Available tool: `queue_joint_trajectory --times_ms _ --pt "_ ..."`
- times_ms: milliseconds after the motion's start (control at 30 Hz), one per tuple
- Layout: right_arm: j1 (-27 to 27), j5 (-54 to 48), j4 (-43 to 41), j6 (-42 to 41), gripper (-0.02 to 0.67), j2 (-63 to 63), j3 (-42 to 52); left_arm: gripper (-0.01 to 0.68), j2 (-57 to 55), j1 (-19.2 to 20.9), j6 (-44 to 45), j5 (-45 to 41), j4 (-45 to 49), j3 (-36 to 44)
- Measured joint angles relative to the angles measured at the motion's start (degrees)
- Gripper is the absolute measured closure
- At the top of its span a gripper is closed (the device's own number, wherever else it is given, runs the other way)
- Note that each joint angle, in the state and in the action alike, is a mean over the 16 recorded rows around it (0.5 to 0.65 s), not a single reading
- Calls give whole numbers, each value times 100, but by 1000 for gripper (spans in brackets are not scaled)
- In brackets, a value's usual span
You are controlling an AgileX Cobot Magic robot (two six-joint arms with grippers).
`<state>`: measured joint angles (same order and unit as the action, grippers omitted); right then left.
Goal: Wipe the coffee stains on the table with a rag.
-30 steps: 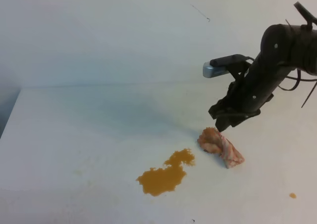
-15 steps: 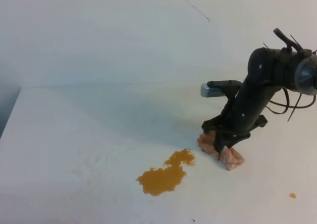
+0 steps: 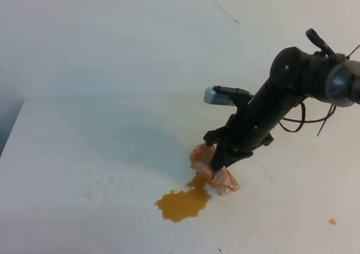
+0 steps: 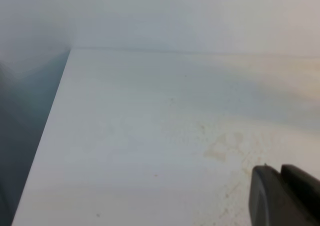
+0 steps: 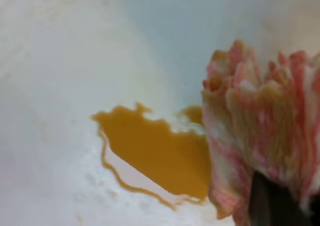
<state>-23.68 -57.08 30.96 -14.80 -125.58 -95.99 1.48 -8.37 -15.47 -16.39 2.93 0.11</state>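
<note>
The rag [image 3: 225, 181], a pinkish-tan wad with orange-brown patches, lies on the white table [image 3: 84, 153] with my right gripper [image 3: 216, 165] shut on its middle. Its lower left edge touches the small upper blob of the coffee stains [image 3: 183, 203], whose large orange-brown blob lies just beyond to the lower left. In the right wrist view the rag [image 5: 260, 126] fills the right side, its edge over the coffee stains [image 5: 155, 146], and a dark fingertip [image 5: 270, 206] shows below it. The left gripper [image 4: 281, 193] appears at the lower right of its own view, fingers together over bare table [image 4: 150, 136].
A tiny lone orange dot [image 3: 332, 221] sits near the table's front right. Faint yellowish smudges [image 4: 220, 148] mark the surface left of the puddle. The table's left edge [image 3: 14, 125] drops off to a dark gap, and a pale wall [image 3: 112, 40] rises behind.
My right gripper came down onto the rag, closed on it, and dragged it left and forward until it reached the small blob of the stain.
</note>
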Motion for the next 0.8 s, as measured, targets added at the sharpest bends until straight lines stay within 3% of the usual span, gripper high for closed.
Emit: queue_joint_trajectory --times_ms 500,800 --pt "-1512 140 413 -443 618 -112 -240 677 -46 -3 0 -5 0 0" --pt "-1800 403 -20 113 618 -471 -269 677 -91 -6 0 0 0 -11"
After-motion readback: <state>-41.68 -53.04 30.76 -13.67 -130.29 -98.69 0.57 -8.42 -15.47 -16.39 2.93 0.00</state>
